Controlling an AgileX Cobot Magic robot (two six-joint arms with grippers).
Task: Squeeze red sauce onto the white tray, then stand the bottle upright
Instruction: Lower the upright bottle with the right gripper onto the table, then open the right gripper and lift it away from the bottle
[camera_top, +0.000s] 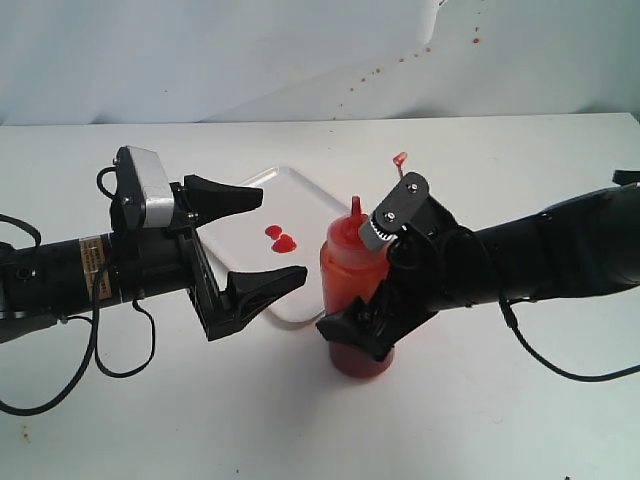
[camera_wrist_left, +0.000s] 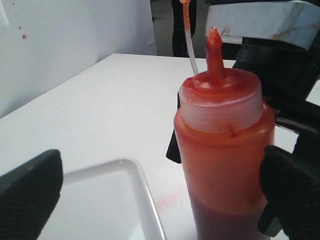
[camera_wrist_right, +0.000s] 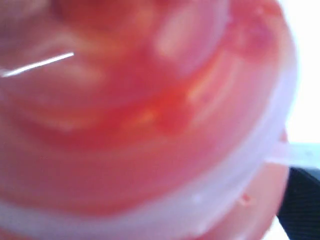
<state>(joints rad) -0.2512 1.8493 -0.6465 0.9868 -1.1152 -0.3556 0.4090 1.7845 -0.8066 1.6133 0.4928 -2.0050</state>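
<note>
The bottle (camera_top: 345, 265) stands upright on the table just right of the white tray (camera_top: 300, 190), its nozzle up and its strap cap (camera_top: 400, 158) in the air. Two small blobs of red sauce (camera_top: 282, 240) lie on the tray. My right gripper (camera_top: 365, 305) straddles the bottle's lower half. One finger (camera_top: 350, 330) is in front; the jaws are open and do not press it. The bottle (camera_wrist_right: 150, 125) fills the right wrist view. My left gripper (camera_top: 275, 238) hangs open over the tray with nothing in it, facing the bottle (camera_wrist_left: 225, 150).
Red specks dot the back wall (camera_top: 400, 62). A faint red smear (camera_wrist_left: 167, 200) marks the table between the tray rim (camera_wrist_left: 145, 195) and the bottle. A black cable (camera_top: 560, 365) loops on the table under my right arm.
</note>
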